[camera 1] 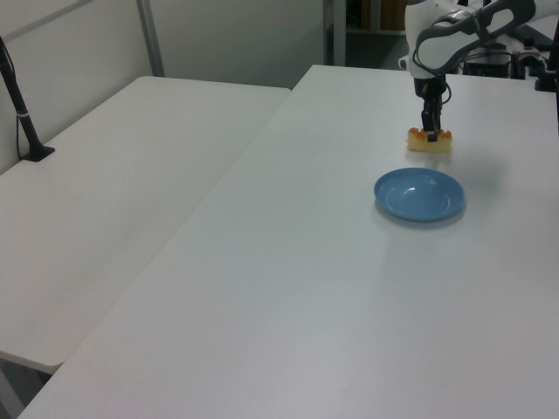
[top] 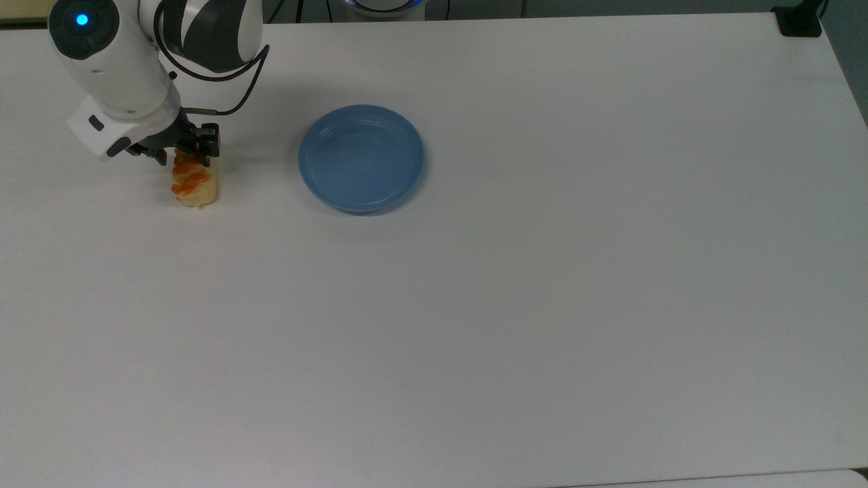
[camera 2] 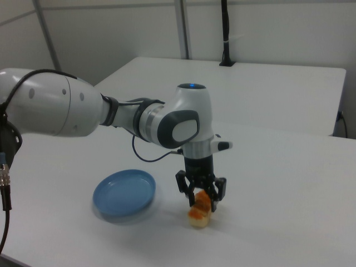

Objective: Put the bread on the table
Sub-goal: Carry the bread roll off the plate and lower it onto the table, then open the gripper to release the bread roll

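Bread's point(top: 194, 184) far end behind gripper point(top: 178, 148)

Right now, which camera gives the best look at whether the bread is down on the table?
The right view: the bread appears to rest on the table, seen from low and near. The top view looks straight down on it; the left view shows it far off.

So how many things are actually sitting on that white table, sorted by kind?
Bread: 1, pale yellow with orange-brown glaze, under the gripper
Plate: 1, blue, nothing on it
Total: 2 things on the table
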`<state>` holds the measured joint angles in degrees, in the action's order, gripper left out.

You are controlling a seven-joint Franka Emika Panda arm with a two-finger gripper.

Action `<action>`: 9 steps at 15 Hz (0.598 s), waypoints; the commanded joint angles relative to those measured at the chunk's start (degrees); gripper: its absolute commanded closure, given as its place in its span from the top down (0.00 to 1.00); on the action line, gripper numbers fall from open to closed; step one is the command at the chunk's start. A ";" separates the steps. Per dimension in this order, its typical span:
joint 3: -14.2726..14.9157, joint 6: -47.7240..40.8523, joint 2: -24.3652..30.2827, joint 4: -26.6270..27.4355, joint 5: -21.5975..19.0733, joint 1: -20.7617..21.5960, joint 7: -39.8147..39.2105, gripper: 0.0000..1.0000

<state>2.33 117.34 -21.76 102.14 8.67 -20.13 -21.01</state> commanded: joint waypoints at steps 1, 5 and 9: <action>-0.83 -4.56 0.84 -4.31 0.73 0.70 0.27 1.00; -0.83 -11.16 2.42 -7.83 0.38 8.24 5.87 1.00; -0.75 -14.14 8.99 -7.84 0.21 18.86 21.66 1.00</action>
<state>0.89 107.22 -18.54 93.36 8.65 -7.64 -9.13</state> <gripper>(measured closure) 0.000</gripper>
